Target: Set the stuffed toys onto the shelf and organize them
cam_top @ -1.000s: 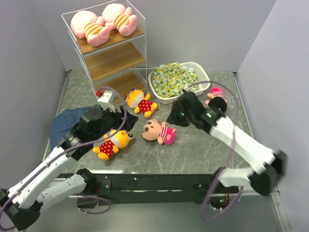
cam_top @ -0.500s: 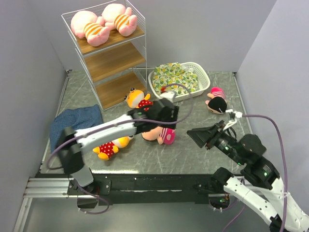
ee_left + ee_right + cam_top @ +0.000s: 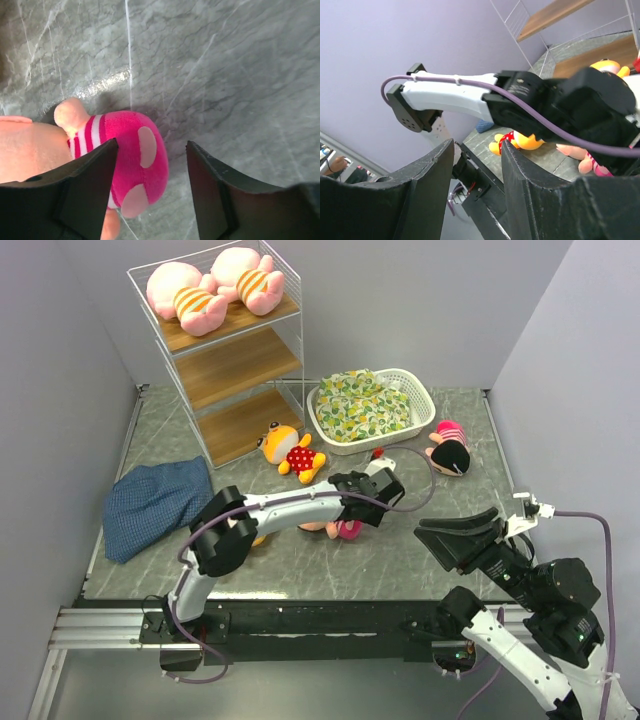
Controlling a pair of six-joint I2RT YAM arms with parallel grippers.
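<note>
From high at the near edge, looks down over the whole table (image 3: 470,435). At the left wrist, stares straight down, close on a doll (image 3: 132,160). At the right wrist, faces leftward across, sharing that doll.

Both arms: white links w/ black joint housings. Left arm (image 3: 290,508): bulky black motor block right behind left gripper (image 3: 152,150). A purple cable (image 3: 470,82) is zip-tied along the white link, and there's a black end cap (image 3: 407,112) w/ small holes. Right arm (image 3: 515,660): same colours. A second purple cable (image 3: 585,516) runs off a white connector (image 3: 530,508) behind right gripper (image 3: 476,150). Fingers (image 3: 85,195) on both: matte black, wedge-shaped.
</note>
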